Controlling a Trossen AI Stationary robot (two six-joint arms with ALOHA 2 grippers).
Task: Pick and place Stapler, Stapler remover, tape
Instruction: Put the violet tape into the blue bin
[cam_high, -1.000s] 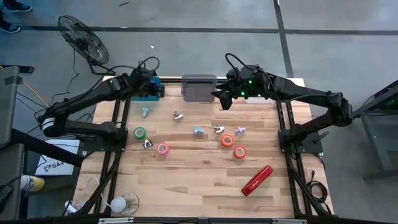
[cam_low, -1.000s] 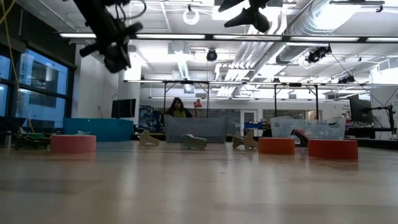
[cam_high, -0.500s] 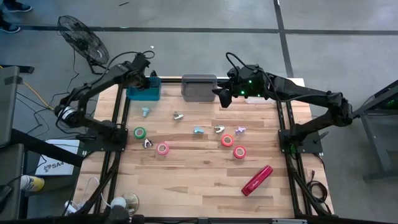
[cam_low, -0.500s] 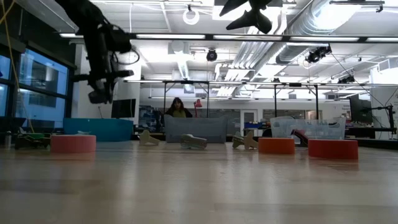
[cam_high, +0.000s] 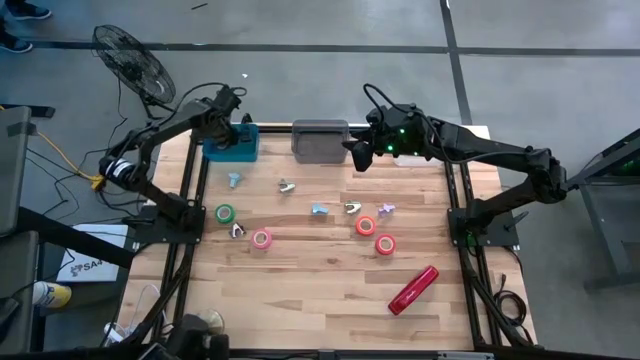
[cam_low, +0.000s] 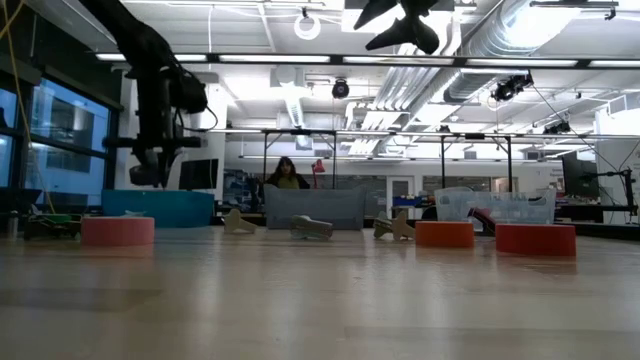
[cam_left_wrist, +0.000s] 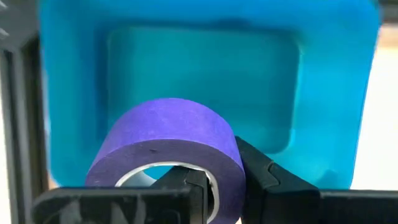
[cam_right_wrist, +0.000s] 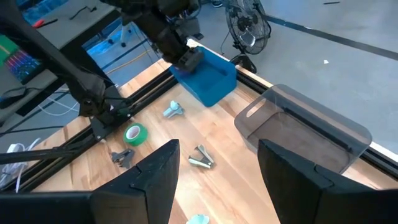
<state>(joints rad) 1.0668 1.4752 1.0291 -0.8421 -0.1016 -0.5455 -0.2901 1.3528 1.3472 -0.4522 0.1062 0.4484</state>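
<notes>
While the left gripper (cam_left_wrist: 214, 186) hangs right above the big blue plastic bin (cam_left_wrist: 205, 81), its fingers are closed on a round purple roll of tape (cam_left_wrist: 168, 149), one finger inside the hole and one outside. The step looks like putting tape in the bin. Next it should open its fingers so the roll drops straight below it.

The right gripper (cam_right_wrist: 214, 171) waits with fingers half open, holding nothing, beside the clear grey box (cam_high: 319, 140).

The long red stapler (cam_high: 413, 289) lies far from both grippers, untouched. Small tape rolls and staple removers lie between.
</notes>
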